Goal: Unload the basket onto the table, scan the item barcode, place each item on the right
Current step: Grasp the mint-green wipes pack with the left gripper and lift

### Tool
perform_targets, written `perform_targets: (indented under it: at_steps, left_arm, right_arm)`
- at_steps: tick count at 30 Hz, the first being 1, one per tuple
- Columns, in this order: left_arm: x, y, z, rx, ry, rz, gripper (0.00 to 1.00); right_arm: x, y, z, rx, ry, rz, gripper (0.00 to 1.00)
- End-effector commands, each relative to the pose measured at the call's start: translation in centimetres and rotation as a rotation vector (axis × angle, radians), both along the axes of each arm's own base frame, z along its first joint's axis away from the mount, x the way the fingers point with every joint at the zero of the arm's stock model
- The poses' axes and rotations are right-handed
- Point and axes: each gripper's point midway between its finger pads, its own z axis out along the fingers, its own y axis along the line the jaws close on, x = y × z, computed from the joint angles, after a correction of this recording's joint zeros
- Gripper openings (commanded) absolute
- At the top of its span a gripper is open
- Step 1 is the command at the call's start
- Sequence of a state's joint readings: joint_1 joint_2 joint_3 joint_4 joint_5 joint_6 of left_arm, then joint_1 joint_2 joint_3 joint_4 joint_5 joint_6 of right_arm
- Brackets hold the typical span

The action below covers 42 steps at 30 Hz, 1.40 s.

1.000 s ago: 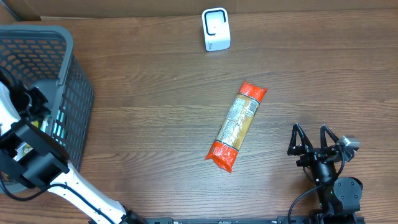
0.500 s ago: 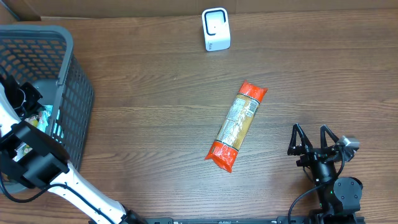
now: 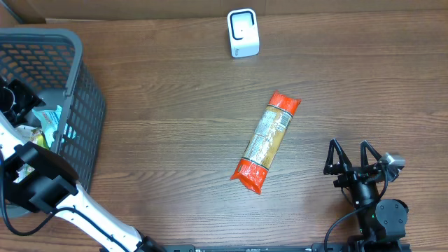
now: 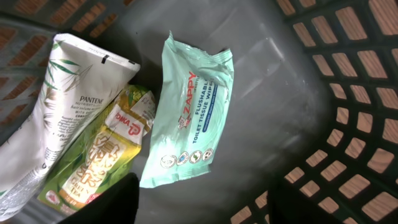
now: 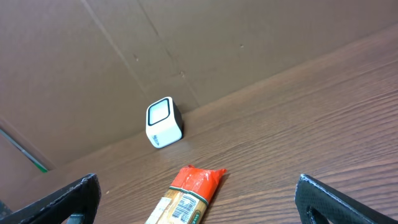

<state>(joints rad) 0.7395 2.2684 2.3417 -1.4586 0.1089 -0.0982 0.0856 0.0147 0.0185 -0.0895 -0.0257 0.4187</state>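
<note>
Presently, orange-ended packet (image 3: 267,141) lay on counter (image 3: 175,175) between scanner (image 3: 243,33) and right tool (image 3: 352,155), spread wide, empty; left tool (image 4: 202,196), parted, empty, hung over wipes pack (image 4: 189,112) in basket (image 3: 77,105); risk judged: slick packet could skid from shallow pinch.

A mock shop checkout on a test bench is indicated. A wood-grain table (image 3: 175,140) is backed by plain cardboard sheets (image 5: 217,37) instead of room walls. A small white barcode scanner (image 3: 243,33) is placed at the far edge. A grey plastic shopping basket (image 3: 84,105) is set at the left, and retail goods are seen in it: a wipes pack (image 4: 189,112), a Pantene tube (image 4: 62,106) and a yellow-green pouch (image 4: 99,162). A printed orange-ended packet (image 3: 267,140) is laid on the table. A white robot arm (image 3: 84,206) is mounted by the basket.
</note>
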Motion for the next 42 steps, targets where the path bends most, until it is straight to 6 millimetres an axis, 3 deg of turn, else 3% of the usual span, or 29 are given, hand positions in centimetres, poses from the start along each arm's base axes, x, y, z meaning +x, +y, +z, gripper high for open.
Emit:
perform_targets:
  at_steps: [1, 6, 10, 20, 27, 32, 36, 38, 40, 41, 42]
  left_arm:
    - [0.1, -0.4, 0.0, -0.003, -0.011, -0.03, 0.59]
    - [0.7, -0.2, -0.9, 0.03, 0.001, -0.049, 0.61]
    - [1.1, -0.6, -2.8, 0.054, 0.047, -0.048, 0.61]
    - [-1.0, -0.4, -7.5, 0.191, 0.254, 0.059, 0.63]
    - [-1.6, -0.4, -9.0, 0.192, 0.272, 0.064, 0.66]
    - [-2.0, -0.7, -10.8, 0.183, 0.285, 0.061, 0.78]
    - [-2.5, -1.0, -12.1, 0.174, 0.298, 0.059, 0.77]
    - [-2.5, -1.1, -12.2, 0.173, 0.299, 0.058, 0.7]
    - [-2.5, -1.0, -12.2, 0.174, 0.297, 0.059, 0.44]
    - [-2.5, -1.1, -12.2, 0.173, 0.297, 0.059, 0.25]
    - [-2.5, -1.1, -12.1, 0.171, 0.3, 0.058, 0.12]
  right_arm:
    - [0.0, 0.1, -0.1, 0.0, -0.008, 0.007, 1.0]
    - [0.0, 0.1, -0.1, 0.0, -0.008, 0.007, 1.0]
    - [0.0, 0.1, -0.1, 0.0, -0.008, 0.007, 1.0]
    - [0.0, 0.1, -0.1, 0.0, -0.008, 0.007, 1.0]
    - [0.0, 0.1, -0.1, 0.0, -0.008, 0.007, 1.0]
    - [0.0, 0.1, -0.1, 0.0, -0.008, 0.007, 1.0]
    - [0.0, 0.1, -0.1, 0.0, -0.008, 0.007, 1.0]
    - [0.0, 0.1, -0.1, 0.0, -0.008, 0.007, 1.0]
    - [0.0, 0.1, -0.1, 0.0, -0.008, 0.007, 1.0]
    - [0.0, 0.1, -0.1, 0.0, -0.008, 0.007, 1.0]
    - [0.0, 0.1, -0.1, 0.0, -0.008, 0.007, 1.0]
